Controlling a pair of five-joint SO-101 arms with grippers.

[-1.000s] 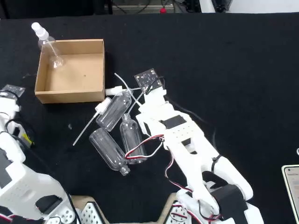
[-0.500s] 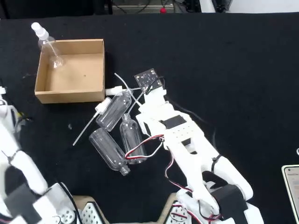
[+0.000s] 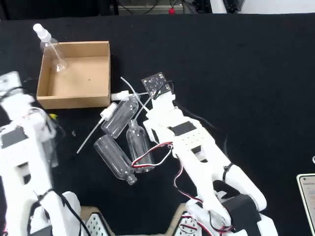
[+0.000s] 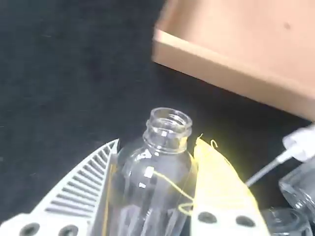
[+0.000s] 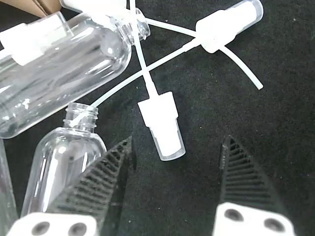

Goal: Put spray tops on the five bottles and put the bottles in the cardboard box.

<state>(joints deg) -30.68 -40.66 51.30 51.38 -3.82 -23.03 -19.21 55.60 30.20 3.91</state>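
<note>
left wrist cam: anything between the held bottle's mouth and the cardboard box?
Nothing: in the left wrist view, bare black table separates the bottle in the left gripper from the cardboard box.

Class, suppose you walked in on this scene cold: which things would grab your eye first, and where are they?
The left gripper is shut on a capless bottle close to the cardboard box. Off the box's corner, a pile of clear bottles and loose tops lies on the black table. The right gripper is open over one spray top.
</note>
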